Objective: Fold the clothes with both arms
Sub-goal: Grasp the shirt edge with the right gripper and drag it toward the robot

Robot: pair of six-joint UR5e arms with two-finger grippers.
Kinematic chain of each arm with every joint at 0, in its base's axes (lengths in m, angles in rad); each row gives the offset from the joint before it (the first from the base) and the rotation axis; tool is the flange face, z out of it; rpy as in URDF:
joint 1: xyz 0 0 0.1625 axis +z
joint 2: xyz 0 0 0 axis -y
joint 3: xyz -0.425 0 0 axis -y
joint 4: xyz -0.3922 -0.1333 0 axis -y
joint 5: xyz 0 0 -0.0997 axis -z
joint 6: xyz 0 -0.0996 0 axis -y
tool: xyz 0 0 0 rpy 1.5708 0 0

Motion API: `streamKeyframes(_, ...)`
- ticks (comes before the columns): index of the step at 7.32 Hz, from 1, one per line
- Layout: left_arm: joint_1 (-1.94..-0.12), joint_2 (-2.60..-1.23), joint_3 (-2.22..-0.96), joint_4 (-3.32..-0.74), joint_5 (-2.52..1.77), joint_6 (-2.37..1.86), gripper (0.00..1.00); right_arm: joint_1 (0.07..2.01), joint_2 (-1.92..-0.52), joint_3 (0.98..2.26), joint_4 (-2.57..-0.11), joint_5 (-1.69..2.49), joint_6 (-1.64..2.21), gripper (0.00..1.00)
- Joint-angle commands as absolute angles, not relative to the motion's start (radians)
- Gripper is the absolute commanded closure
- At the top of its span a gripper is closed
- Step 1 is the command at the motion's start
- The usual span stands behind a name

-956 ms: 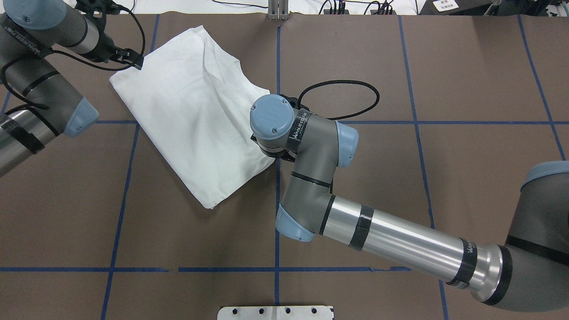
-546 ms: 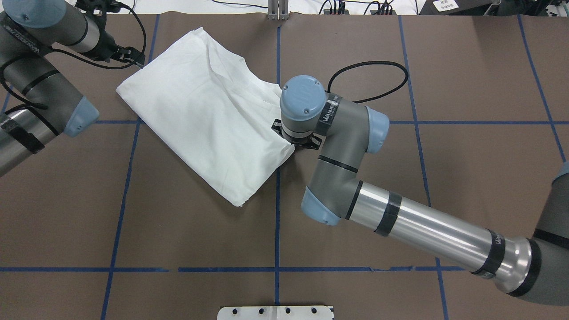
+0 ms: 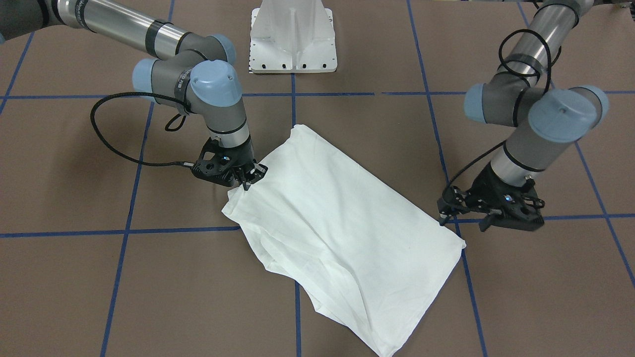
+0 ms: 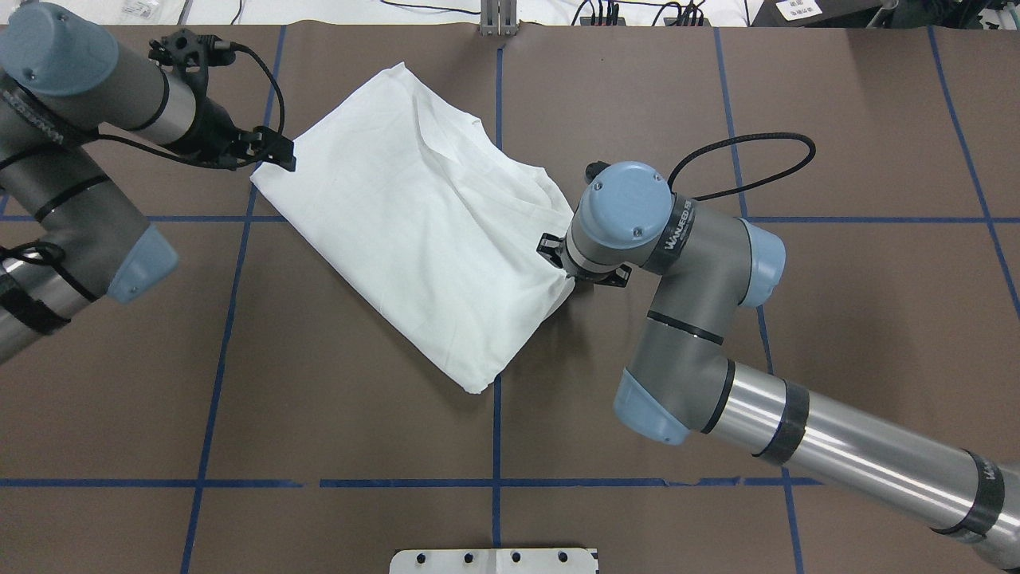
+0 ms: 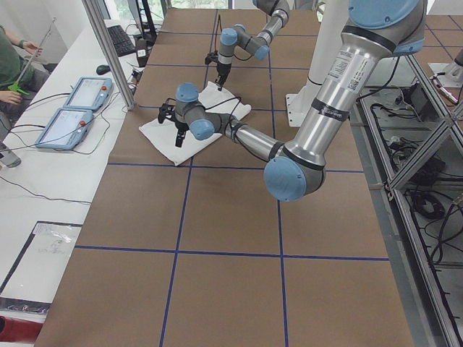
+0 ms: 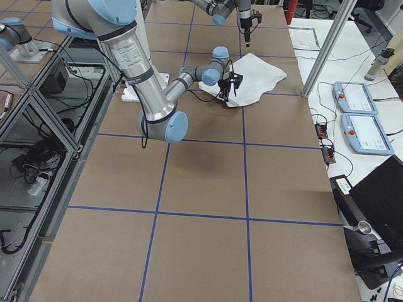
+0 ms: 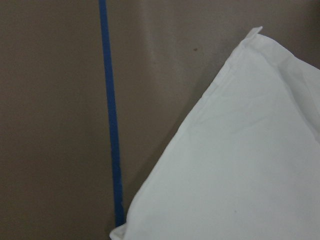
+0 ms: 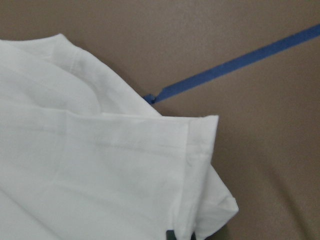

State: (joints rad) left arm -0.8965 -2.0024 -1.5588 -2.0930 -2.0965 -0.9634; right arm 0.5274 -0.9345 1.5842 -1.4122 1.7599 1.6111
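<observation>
The white shirt (image 4: 414, 231) lies folded in a long slanted rectangle on the brown table. My right gripper (image 4: 567, 275) is at its right edge and shut on a bunched corner of the cloth, seen pinched in the front view (image 3: 246, 182). In the right wrist view the hem (image 8: 200, 150) rises toward the fingers. My left gripper (image 4: 285, 159) is raised over the shirt's opposite edge near the left corner, its tip (image 3: 446, 215) clear of the hem. It is open and holds nothing. The left wrist view shows flat shirt (image 7: 240, 165) beside bare table and no fingers.
Blue tape lines (image 4: 496, 446) cross the table. The white pedestal base (image 3: 293, 37) stands at the robot's side of the table. A black cable loop (image 4: 749, 151) hangs beside the right wrist. Control tablets (image 5: 72, 108) and a person's arm (image 5: 9, 65) are off the far edge.
Both grippers have moved to the right in the overhead view. The shirt has slid right and slightly toward the robot with them.
</observation>
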Motion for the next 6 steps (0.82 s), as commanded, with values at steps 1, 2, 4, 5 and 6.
streamKeyframes(1,-0.734,-1.91,-1.743,-2.092,-2.103,-1.194,0.0,0.412,-0.919,1.655,-1.48,1.682,1.719,1.0)
streamKeyframes(2,-0.657,-1.869,-1.806,-2.094,-2.092,-1.286,0.0,0.361,-0.911,1.713,-1.555,1.64,1.762,1.0)
streamKeyframes(4,-0.538,-1.841,-1.873,-2.097,-2.05,-1.49,0.0,0.324,-0.914,1.746,-1.586,1.608,1.772,1.0)
streamKeyframes(5,-0.467,-1.841,-1.878,-2.102,-1.966,-1.62,0.0,0.322,-0.914,1.746,-1.586,1.605,1.772,1.0)
streamKeyframes(6,-0.41,-1.841,-1.878,-2.102,-1.898,-1.732,0.0,0.322,-0.914,1.747,-1.586,1.605,1.772,1.0)
